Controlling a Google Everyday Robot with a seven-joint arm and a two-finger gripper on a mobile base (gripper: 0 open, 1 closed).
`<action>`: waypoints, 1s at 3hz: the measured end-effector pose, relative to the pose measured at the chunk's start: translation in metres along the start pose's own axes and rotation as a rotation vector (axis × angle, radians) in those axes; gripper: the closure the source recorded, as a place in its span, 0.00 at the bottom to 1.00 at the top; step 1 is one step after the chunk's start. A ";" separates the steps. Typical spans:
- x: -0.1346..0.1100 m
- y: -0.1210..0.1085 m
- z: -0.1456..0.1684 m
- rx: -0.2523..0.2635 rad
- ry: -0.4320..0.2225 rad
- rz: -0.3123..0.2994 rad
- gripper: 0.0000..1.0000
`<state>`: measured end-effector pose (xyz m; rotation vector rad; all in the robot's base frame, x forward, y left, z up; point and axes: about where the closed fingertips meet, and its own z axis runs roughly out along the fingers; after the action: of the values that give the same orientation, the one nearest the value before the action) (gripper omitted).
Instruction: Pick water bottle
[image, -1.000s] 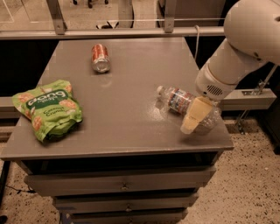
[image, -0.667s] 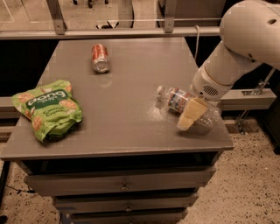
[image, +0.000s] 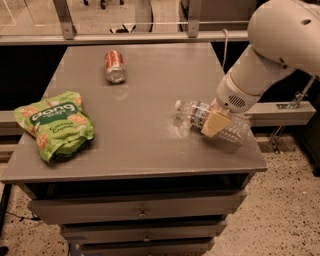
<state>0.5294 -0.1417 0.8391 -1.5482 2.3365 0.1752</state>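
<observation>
The water bottle (image: 196, 114) lies on its side at the right of the grey table (image: 145, 145), white cap pointing left and clear ribbed body pointing right toward the table's edge. My gripper (image: 216, 122) comes down from the white arm (image: 270, 55) on the right and sits right over the bottle's middle, just right of the red, white and blue label. It hides part of the bottle.
A red-orange soda can (image: 114, 65) lies at the back centre-left. A green chip bag (image: 55, 124) lies at the front left. Drawers (image: 140, 210) sit under the tabletop. A metal rail (image: 150, 36) runs behind the table.
My gripper has shifted a little to the left along the bottle, toward its label. The bottle has shifted slightly left; the can and bag have not moved.
</observation>
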 end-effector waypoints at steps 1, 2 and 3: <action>-0.016 -0.005 -0.016 0.006 -0.036 -0.035 0.96; -0.026 -0.016 -0.041 0.000 -0.086 -0.050 1.00; -0.043 -0.032 -0.083 -0.009 -0.168 -0.029 1.00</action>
<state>0.5567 -0.1410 0.9343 -1.5095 2.1853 0.2974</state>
